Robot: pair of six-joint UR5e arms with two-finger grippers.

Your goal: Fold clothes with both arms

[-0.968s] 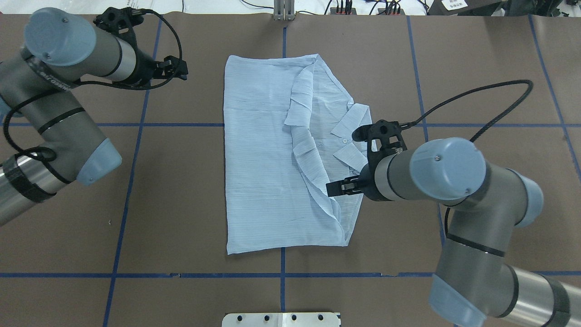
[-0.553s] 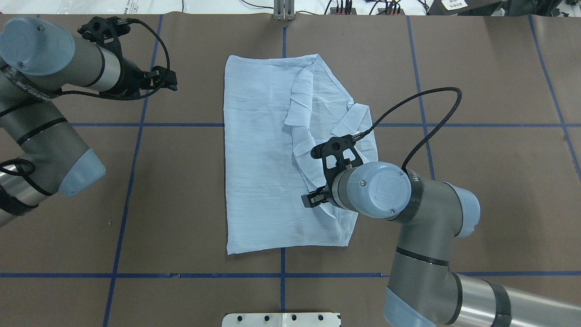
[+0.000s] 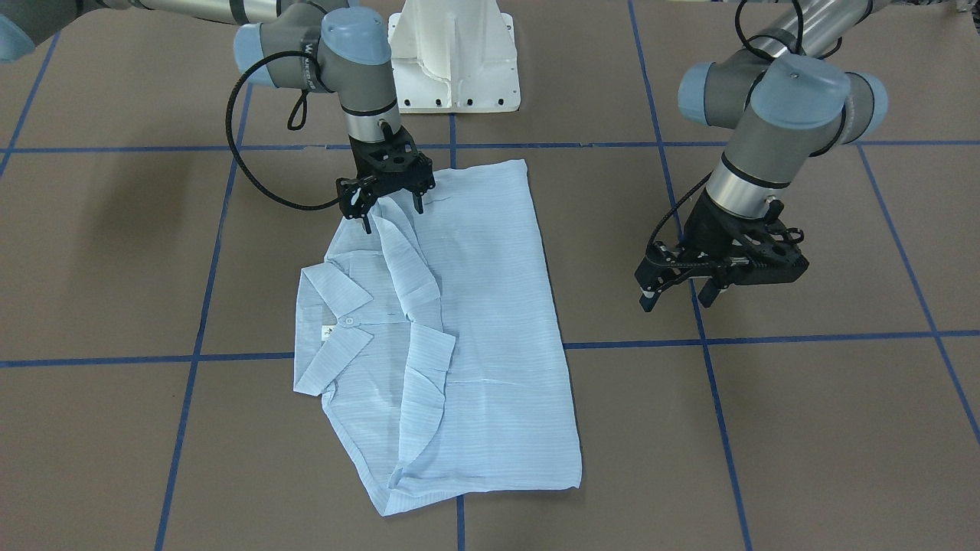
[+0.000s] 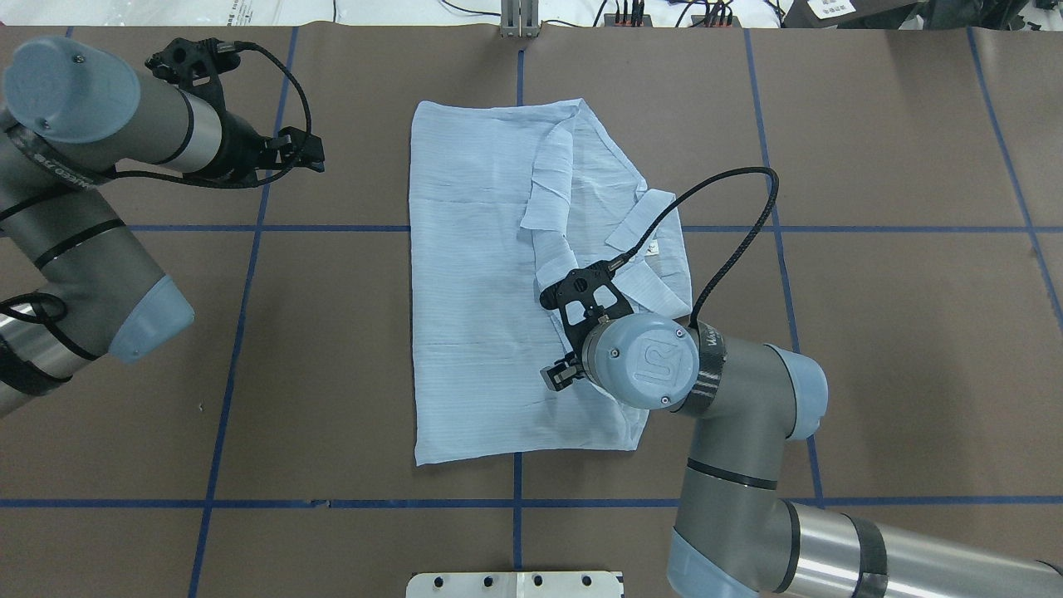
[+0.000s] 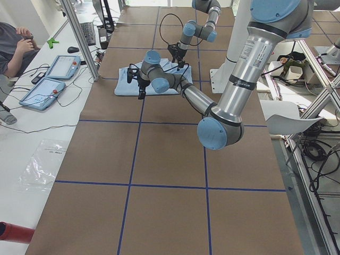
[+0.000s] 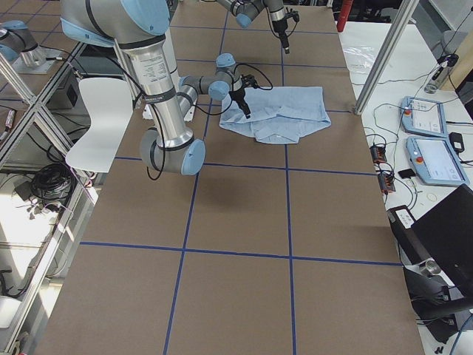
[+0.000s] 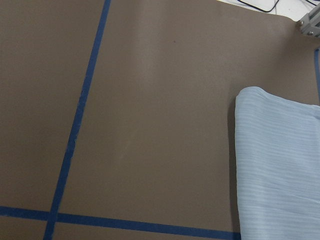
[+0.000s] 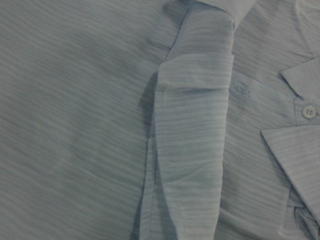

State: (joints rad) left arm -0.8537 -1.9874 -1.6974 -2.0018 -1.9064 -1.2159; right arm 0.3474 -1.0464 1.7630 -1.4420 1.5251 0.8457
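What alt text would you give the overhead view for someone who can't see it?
A light blue shirt lies partly folded on a brown table gridded with blue tape. The right gripper hangs over its folded-in sleeve; the left gripper hovers beside the cloth, at upper left.

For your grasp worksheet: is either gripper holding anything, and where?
Nothing is held. The right gripper is open over the shirt; the left gripper is open beside it.

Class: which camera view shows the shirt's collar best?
The exterior front-facing view: both flaps of the collar lie uncovered. Overhead, the right arm hides part of one flap. The right wrist view catches only the flap tips; the side views are too distant; the left wrist view misses it.
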